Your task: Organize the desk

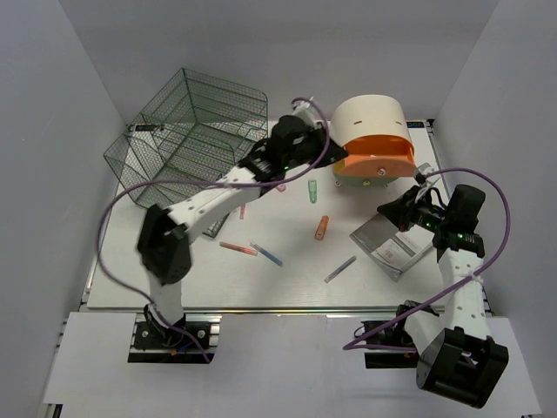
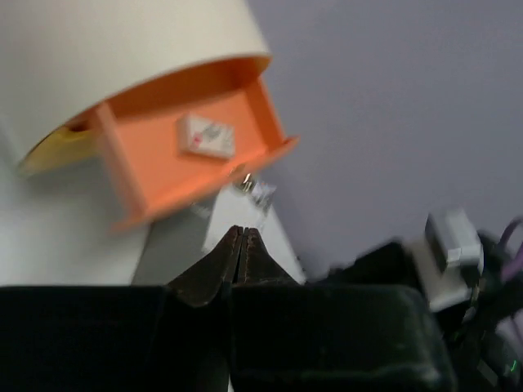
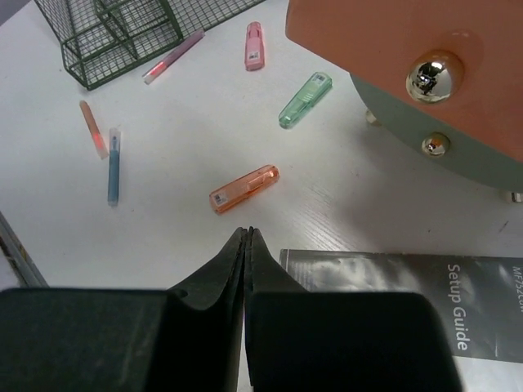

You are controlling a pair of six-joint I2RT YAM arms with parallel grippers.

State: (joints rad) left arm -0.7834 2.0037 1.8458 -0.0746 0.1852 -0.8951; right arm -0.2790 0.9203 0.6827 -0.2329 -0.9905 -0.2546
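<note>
The white desk (image 1: 157,292) holds several scattered pens and markers: a green one (image 1: 312,192), an orange one (image 1: 322,227), a blue pen (image 1: 267,254), a red pen (image 1: 237,248) and a grey pen (image 1: 340,269). My left gripper (image 1: 320,144) is shut and empty, raised beside the drawer box; in the left wrist view its tips (image 2: 243,233) face the open orange drawer (image 2: 196,155), which holds a small white item (image 2: 207,135). My right gripper (image 1: 385,212) is shut and empty at the left end of a grey booklet (image 1: 393,246). In the right wrist view its tips (image 3: 247,235) sit just short of the orange marker (image 3: 243,189).
A dark wire-mesh cage (image 1: 187,131) stands at the back left. The cream-and-orange drawer box (image 1: 372,131) stands at the back right, its knob (image 3: 433,73) close to my right wrist. A metal rail (image 1: 287,312) runs along the near edge. Grey walls close in on both sides.
</note>
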